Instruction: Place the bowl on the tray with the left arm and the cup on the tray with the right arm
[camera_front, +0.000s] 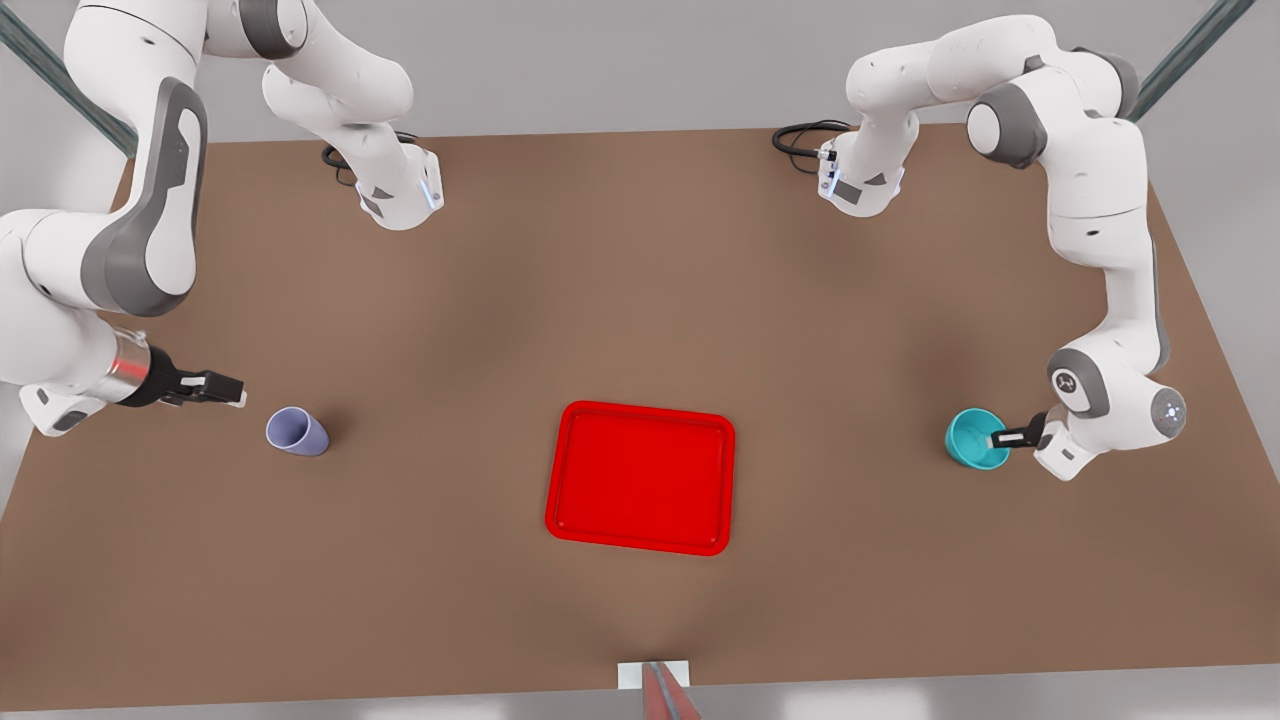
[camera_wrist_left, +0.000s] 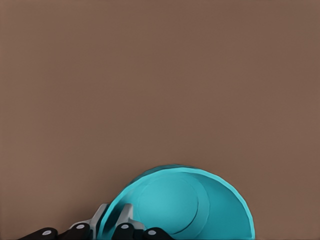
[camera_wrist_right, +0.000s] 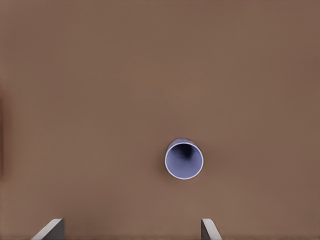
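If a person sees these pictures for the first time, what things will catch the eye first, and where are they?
The bright red tray stands out first, lying bare in the middle of the brown table. At the front view's right, the left gripper is pinching the rim of the turquoise bowl. At the front view's left, the lavender cup stands alone, with the right gripper open just beside it.

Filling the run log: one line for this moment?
left gripper: shut on bowl rim | right gripper: open, short of cup | tray: empty
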